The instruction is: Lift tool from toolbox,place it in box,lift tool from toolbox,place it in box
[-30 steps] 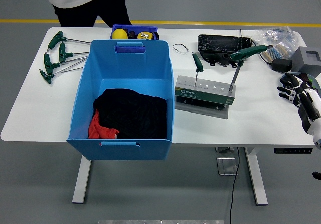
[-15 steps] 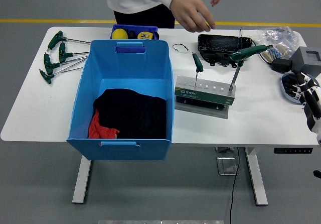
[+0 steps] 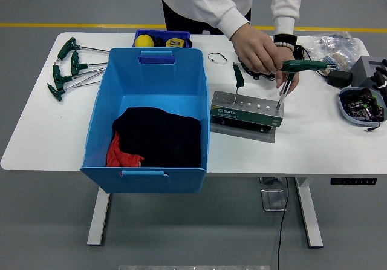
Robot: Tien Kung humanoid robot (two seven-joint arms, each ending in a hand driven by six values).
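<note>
green t-handle wrench (image 3: pixel 289 76) stands upright in the toolbox (image 3: pixel 247 115).

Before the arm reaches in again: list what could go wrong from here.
1. A person's hands are over the tool holder, at the T-handle wrench standing in it; a reach now could hit them.
2. The right hand sits at the table's right edge beside a small tray it might knock.
</note>
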